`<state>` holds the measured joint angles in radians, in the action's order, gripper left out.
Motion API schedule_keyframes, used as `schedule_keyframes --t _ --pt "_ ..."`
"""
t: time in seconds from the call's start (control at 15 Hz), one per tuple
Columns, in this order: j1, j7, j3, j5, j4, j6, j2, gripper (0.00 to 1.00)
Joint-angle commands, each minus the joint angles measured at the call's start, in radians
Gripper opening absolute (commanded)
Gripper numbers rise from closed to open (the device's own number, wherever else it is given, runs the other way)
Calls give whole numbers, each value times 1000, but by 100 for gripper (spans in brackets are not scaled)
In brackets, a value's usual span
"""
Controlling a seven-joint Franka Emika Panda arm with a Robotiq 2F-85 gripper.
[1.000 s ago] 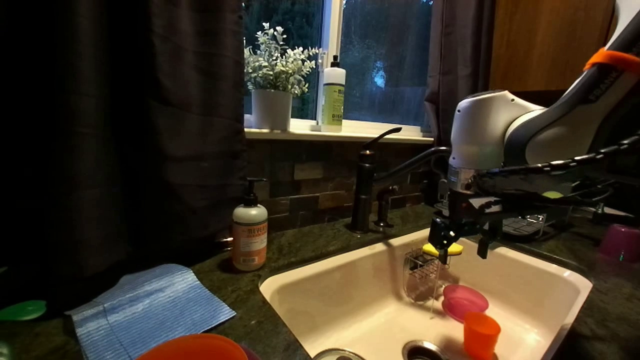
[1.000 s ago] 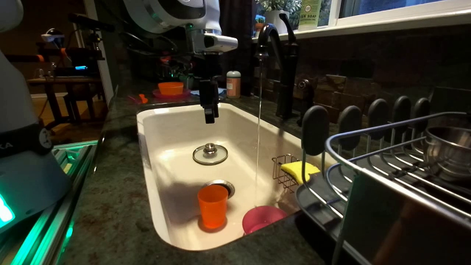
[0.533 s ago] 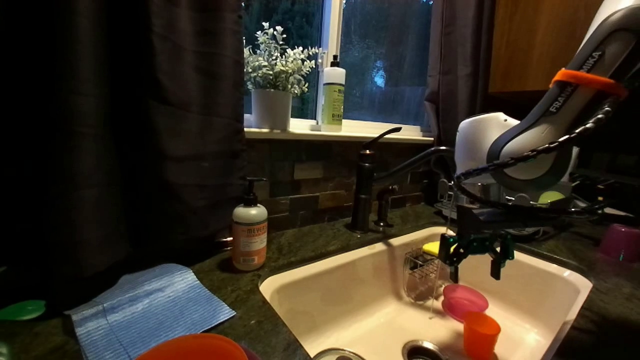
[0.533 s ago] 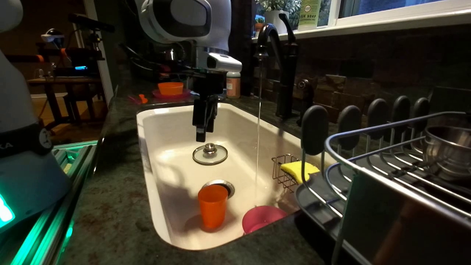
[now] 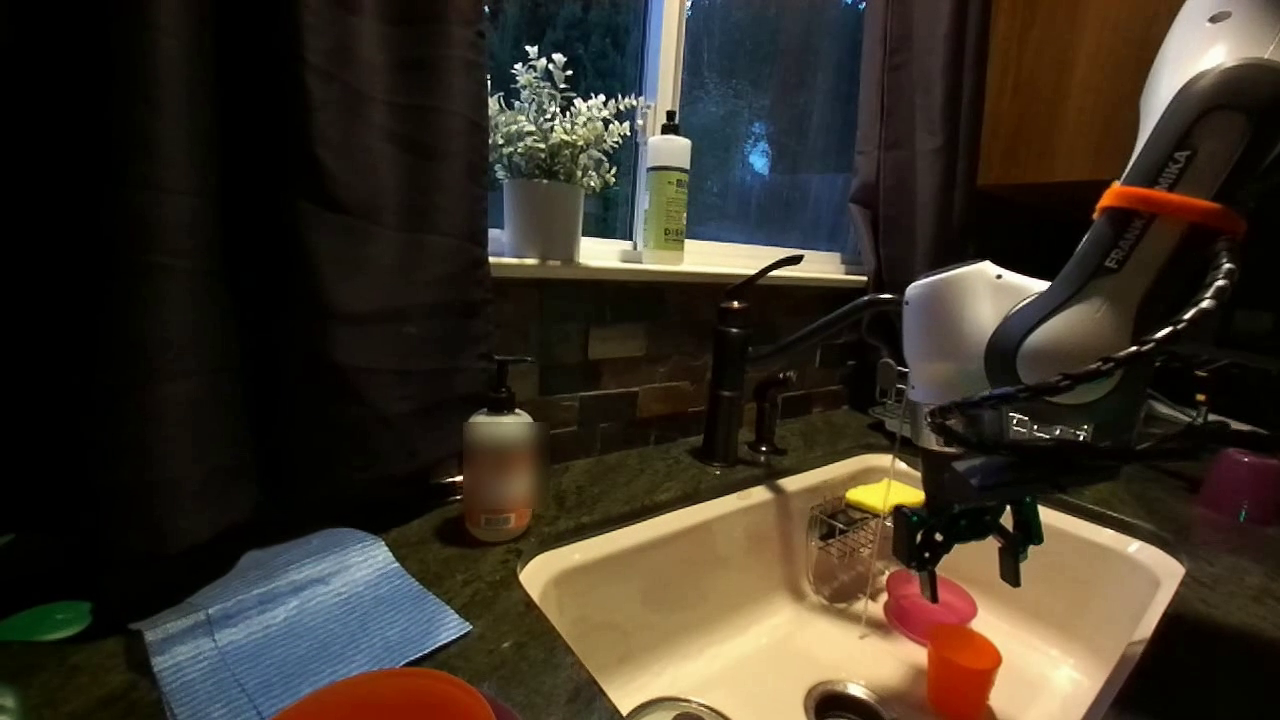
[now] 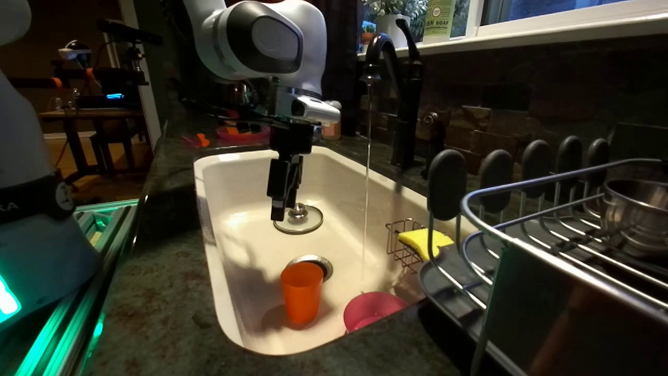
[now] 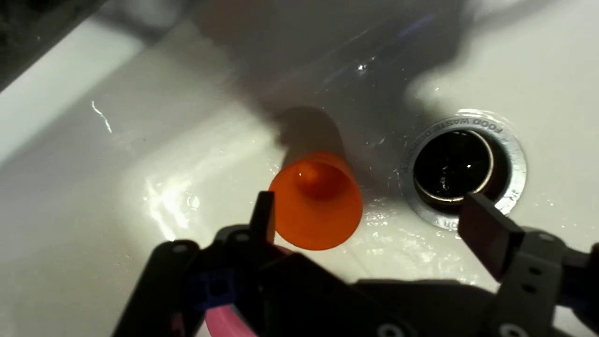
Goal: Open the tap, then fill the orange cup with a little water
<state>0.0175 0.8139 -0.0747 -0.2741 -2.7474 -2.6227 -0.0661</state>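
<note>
Wrist view: pink bowl (image 7: 226,323) behind gripper (image 7: 368,206)

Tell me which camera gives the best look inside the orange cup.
The wrist view: it looks down into the orange cup, right to its floor, though a gripper finger overlaps the rim's edge. Both exterior views show it more from the side: outer wall, rim and some inner wall, with the floor hidden.

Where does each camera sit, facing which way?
An exterior view: above the counter, facing the window and sink; arm and claw show.
An exterior view: by the dish rack, facing along the sink; arm, claw, base show.
Wrist view: beside the claw, facing down at the orange cup; claw's fingers show.
Both exterior views share the tap.
</note>
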Motion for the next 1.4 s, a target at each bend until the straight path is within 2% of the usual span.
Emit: schedule_keyframes --t 0.0,0.33,0.73,1.0,1.13,1.33 --pt "34 39 40 -66 19 -12 -69 100" --pt "59 17 82 -78 22 -84 -122 100" --pt "118 27 172 -146 54 -187 -177 100" --pt "134 -38 171 -101 96 -176 -229 100" --pt "149 -35 185 -94 79 -158 -193 100" --pt "160 -48 188 -90 89 -159 -216 100"
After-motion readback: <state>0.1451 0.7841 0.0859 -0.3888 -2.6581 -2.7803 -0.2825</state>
